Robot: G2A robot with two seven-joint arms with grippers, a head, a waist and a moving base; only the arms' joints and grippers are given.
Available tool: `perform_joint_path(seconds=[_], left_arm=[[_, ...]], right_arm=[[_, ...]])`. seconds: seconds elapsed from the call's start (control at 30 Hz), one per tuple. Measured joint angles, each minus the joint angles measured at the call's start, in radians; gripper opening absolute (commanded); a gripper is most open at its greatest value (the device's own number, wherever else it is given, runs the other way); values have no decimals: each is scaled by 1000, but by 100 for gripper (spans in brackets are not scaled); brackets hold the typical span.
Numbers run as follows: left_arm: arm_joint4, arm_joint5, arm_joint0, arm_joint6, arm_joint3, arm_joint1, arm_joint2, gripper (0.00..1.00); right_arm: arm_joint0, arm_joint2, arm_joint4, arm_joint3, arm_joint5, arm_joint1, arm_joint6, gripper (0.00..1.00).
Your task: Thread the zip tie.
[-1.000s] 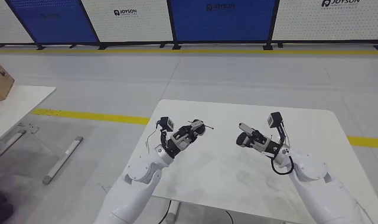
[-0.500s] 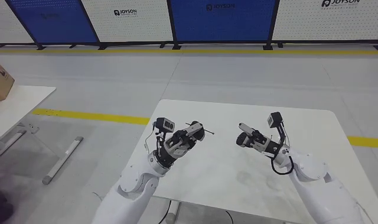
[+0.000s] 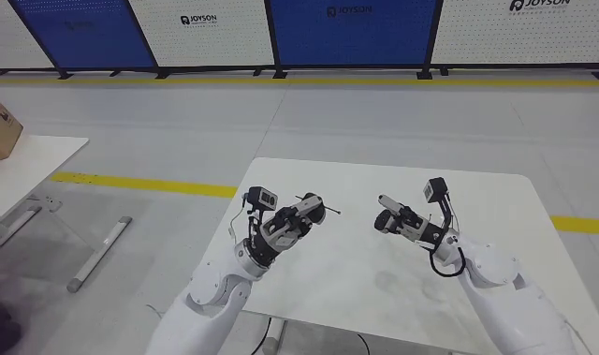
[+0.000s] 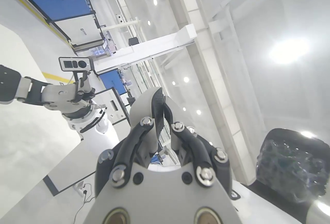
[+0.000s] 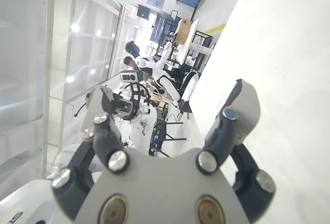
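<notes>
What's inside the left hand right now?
A thin black zip tie is pinched in the shut left hand, with one end sticking out toward the open right hand. The stretch between the fingers is covered, so how much is gripped can't be seen.

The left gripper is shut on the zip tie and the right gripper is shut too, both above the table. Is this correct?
Not quite: the right gripper is open and empty, as the right wrist view shows. The left gripper is indeed shut on the zip tie, both above the table.
</notes>
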Motion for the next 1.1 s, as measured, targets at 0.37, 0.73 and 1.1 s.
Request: perform_joint_path(seconds=[0.37,0.73,1.1], left_arm=[[164,79,-52,42,149,3,44,0],[214,82,-66,68,189,3,54,0],[-12,-23,-25,65,77,2,-7,0]], right_arm=[[0,0,0,0,0,0,0,100],[0,0,0,0,0,0,0,100],[0,0,0,0,0,0,0,100]])
